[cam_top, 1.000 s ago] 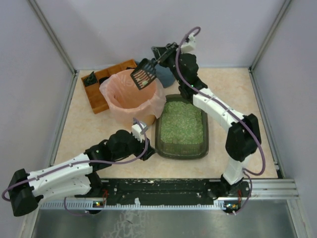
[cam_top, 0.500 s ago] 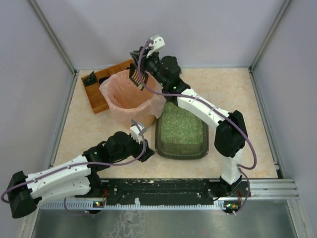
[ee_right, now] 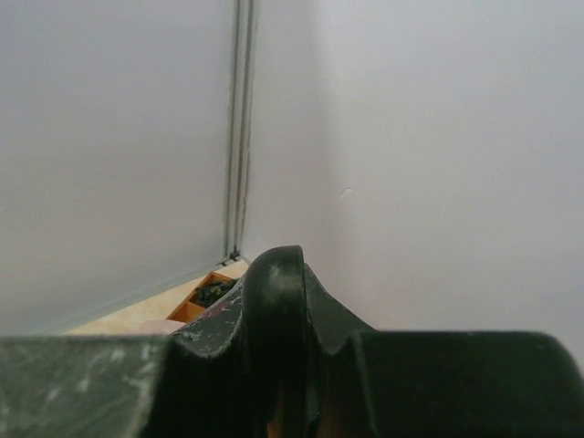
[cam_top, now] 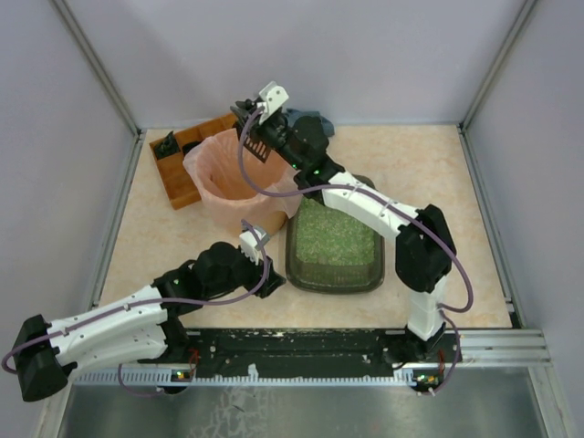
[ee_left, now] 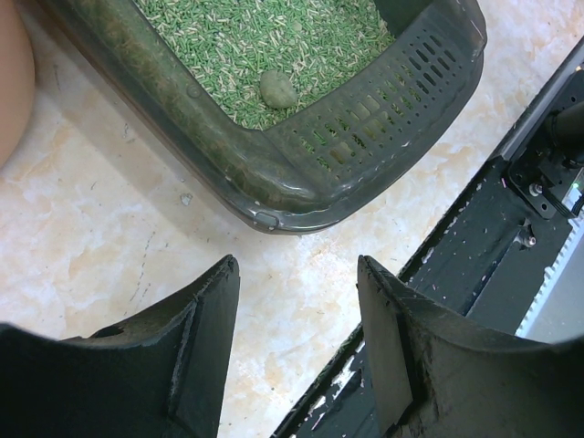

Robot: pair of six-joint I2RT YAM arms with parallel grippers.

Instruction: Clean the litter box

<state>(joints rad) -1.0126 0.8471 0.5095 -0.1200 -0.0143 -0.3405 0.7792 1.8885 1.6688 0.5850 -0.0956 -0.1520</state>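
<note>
Your right gripper [cam_top: 258, 121] is clamped on the slotted scoop [cam_top: 255, 146] above the pink-bagged bin [cam_top: 197, 166], at 11 o'clock from the litter box [cam_top: 334, 286], while your left gripper [ee_left: 297, 274] rests spread at the box's 8 o'clock.

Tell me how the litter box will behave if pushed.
The litter box probably slides, not tips: low, wide, flat on the smooth table. Likely heavyish, being filled with granules. Its slotted wall looks thin, so may flex.
</note>
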